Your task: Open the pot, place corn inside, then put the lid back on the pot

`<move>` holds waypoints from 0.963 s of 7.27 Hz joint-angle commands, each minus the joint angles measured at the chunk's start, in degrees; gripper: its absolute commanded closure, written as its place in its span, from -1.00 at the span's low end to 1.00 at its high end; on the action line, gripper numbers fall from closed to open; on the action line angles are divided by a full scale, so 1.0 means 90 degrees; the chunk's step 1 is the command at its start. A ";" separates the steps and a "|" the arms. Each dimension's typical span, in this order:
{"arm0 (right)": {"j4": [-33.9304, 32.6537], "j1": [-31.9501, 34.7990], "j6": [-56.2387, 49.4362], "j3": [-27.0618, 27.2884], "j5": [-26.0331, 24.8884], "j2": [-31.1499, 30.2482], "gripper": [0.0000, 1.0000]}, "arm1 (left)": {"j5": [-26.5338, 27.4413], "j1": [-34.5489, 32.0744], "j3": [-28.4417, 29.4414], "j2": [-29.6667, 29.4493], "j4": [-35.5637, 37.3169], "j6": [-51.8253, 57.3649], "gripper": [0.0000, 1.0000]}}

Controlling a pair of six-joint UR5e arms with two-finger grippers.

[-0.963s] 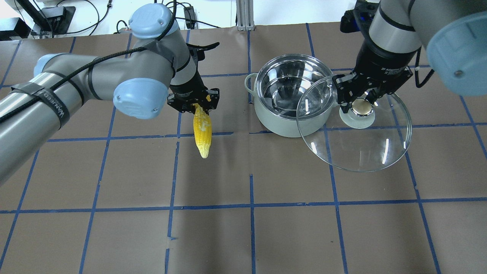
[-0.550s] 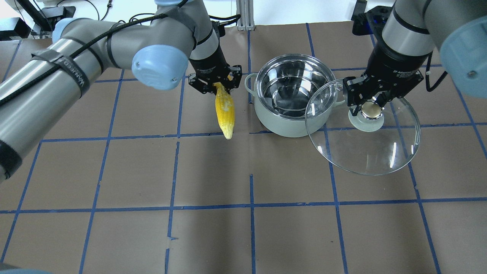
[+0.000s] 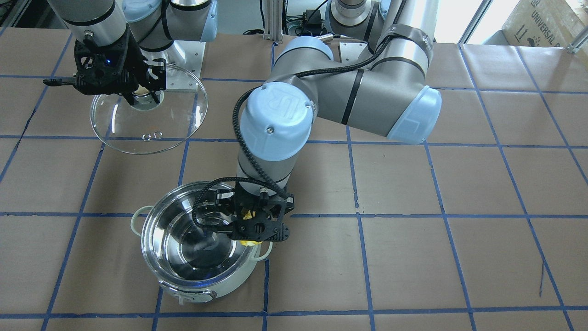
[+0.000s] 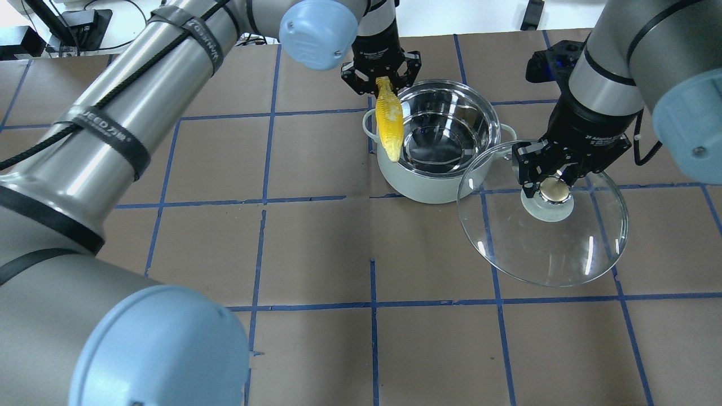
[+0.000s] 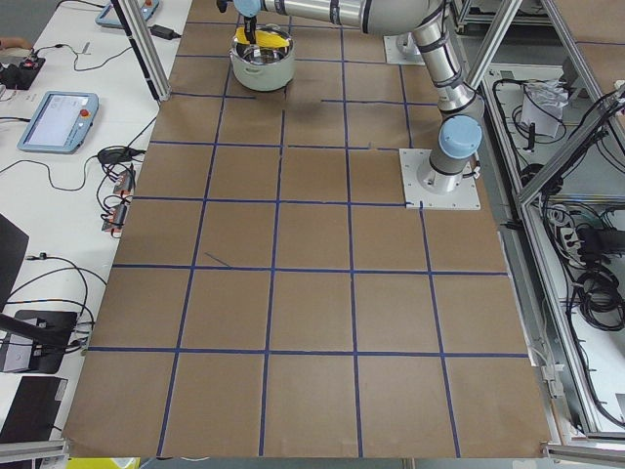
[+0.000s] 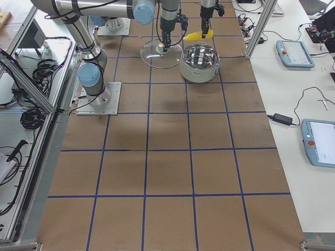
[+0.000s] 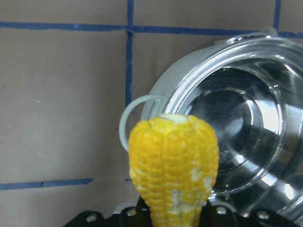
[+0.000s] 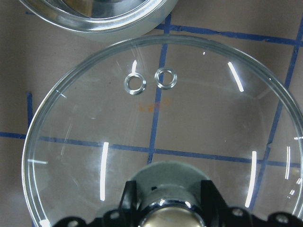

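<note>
The mint-green pot [image 4: 420,183] stands open on the table, its steel inside bare. It also shows in the front view [image 3: 229,280] and the left wrist view [image 7: 246,113]. My left gripper [image 4: 383,82] is shut on the thick end of the yellow corn [image 4: 390,119], which is held nearly level, tip towards me, over the pot's left rim and handle. The corn fills the lower middle of the left wrist view [image 7: 173,165]. My right gripper [image 4: 553,183] is shut on the knob of the glass lid [image 4: 564,248], held in the air to the right of the pot. The lid [image 8: 156,127] shows in the right wrist view.
Brown paper with blue tape gridlines covers the table [image 4: 361,338]. The left arm's wrist [image 3: 275,124] hangs above the pot in the front view. Tablets and cables lie on side benches [image 6: 293,52] beyond the table's far edge.
My left gripper carried the corn right and away from me, from the open table to over the pot's left rim. My right gripper moved the lid a little right and nearer.
</note>
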 commanded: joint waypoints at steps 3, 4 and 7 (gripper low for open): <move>-0.0039 -0.0014 -0.0032 0.0056 -0.0083 -0.0010 0.32 | 0.0042 -0.0265 0.0767 -0.0721 -0.0176 -0.0044 -0.44; -0.0039 -0.0014 -0.0032 0.0056 -0.0083 -0.0010 0.32 | 0.0090 -0.0295 0.0766 -0.0740 -0.0235 -0.0015 -0.99; -0.0068 -0.0024 -0.0042 0.0046 -0.0074 -0.0010 0.29 | 0.0052 -0.0131 0.0727 -0.0604 -0.1145 0.0073 -1.00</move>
